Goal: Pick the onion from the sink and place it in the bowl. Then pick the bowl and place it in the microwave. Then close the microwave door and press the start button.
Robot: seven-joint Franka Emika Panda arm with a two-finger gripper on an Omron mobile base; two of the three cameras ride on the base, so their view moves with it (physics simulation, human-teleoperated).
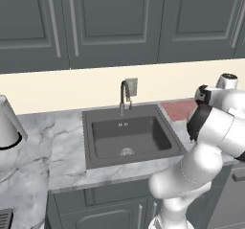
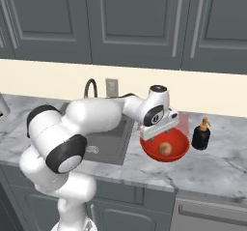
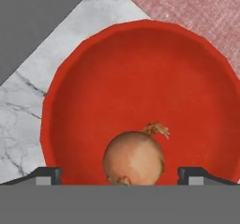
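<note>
Onion sits inside the red bowl, near its rim on your hand-camera's lower side; your fingers are spread wide to either side of it, not touching it; the bowl rests on the marble worktop just right of the sink, partly on a reddish mat; a dark soap dispenser stands beside the bowl.

Base cams flank arm, share sink; hand cam close above bowl, prob. straight down.
</note>
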